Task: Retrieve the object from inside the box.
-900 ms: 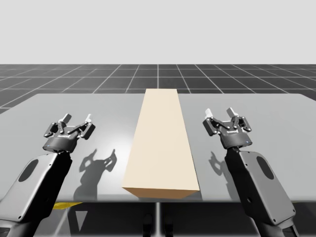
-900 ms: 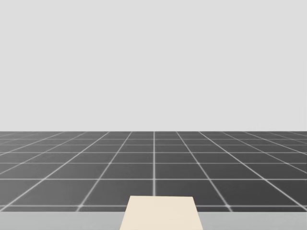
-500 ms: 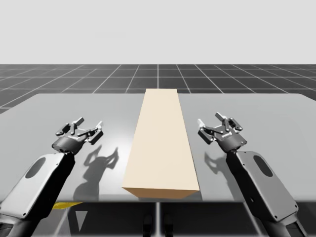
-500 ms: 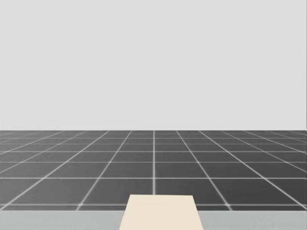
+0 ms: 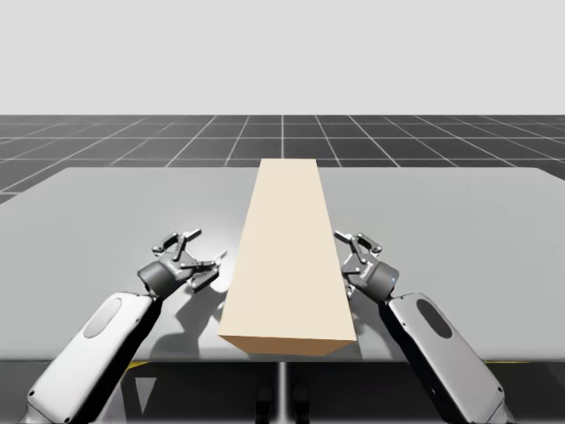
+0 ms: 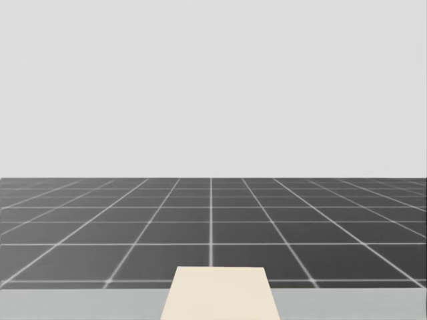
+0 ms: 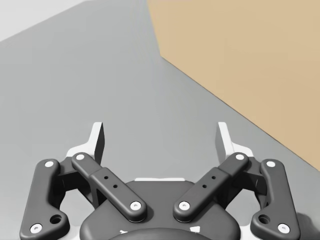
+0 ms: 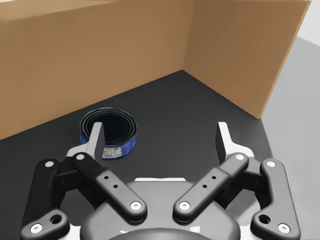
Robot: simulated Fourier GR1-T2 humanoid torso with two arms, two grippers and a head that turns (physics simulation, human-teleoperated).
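Left pincer [image 5: 205, 252] hangs low over the grey table [image 5: 106, 212], just beside the left flank of the long tan box [image 5: 287, 256], near its close end. Its fingers are spread wide with only bare table between them [image 7: 161, 134]. In the left wrist view the box's side wall [image 7: 240, 60] rises ahead and off to one side, clear of both fingertips.

The box lies lengthwise down the middle of the table, running away from me. In the high view its top looks closed and plain. The head view catches its far end [image 6: 220, 293], with the dark gridded floor [image 6: 213, 227] beyond the table's edge.

On the other flank, the right pincer [image 5: 346, 252] sits close against the box's right side, roughly level with the left one. I cannot tell whether it touches the wall. Its fingers are also spread apart and pinch nothing [image 8: 160, 134].

The right wrist view looks at brown cardboard walls [image 8: 100, 55] meeting in a corner above a dark floor panel. There a low round blue can [image 8: 110, 131] with a black top lies flat near the long wall. It is just ahead of one finger, which hides part of its side. The other finger stands well apart from it.
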